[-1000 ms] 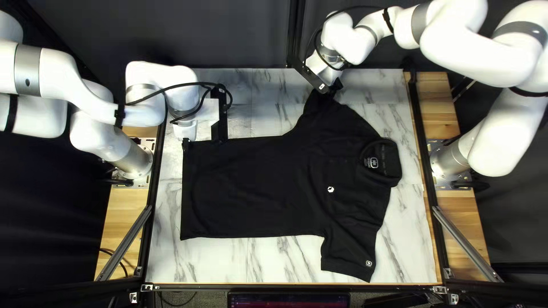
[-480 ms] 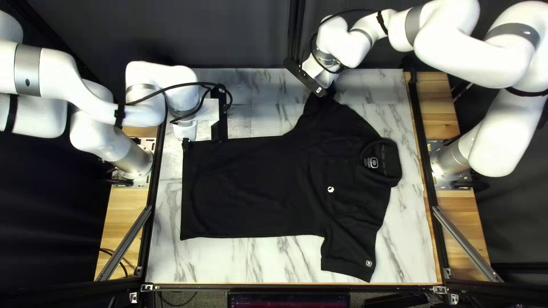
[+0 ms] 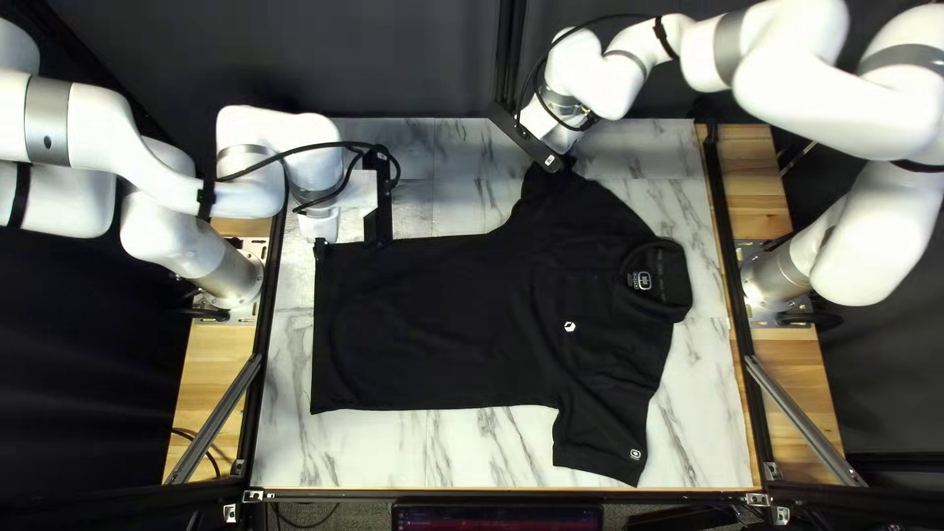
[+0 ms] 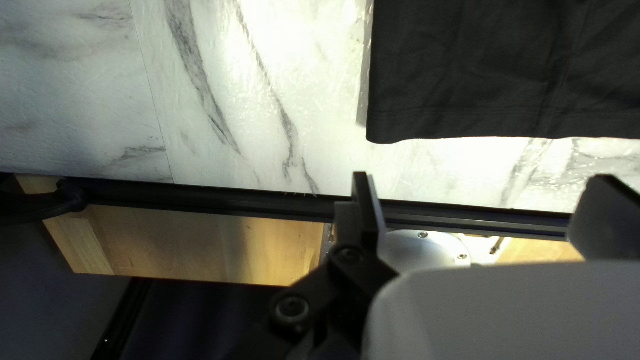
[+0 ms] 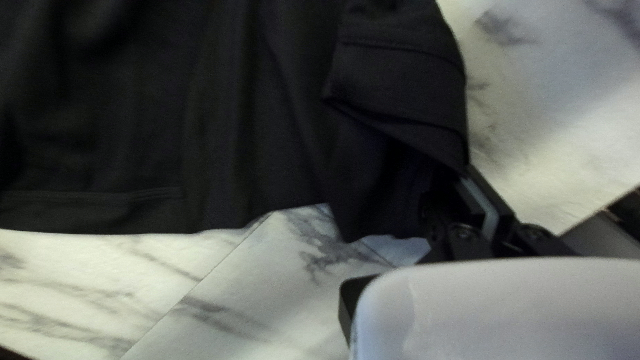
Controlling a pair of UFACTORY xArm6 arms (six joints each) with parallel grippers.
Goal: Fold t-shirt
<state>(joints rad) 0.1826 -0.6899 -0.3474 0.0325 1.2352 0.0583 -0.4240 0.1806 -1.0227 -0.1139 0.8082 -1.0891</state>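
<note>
A dark curtain (image 3: 295,49) hangs behind the marble-patterned table's (image 3: 472,447) far edge. Black rails (image 3: 718,197) line its left and right edges, with wooden boards (image 3: 752,182) just outside them. A screen (image 3: 497,518) lies beyond the near edge.

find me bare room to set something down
Bare table: between shirt, near sleeve and near edge; also between collar and right edge. Crowded: far side, left gripper by the hem, right gripper at far sleeve.
</note>
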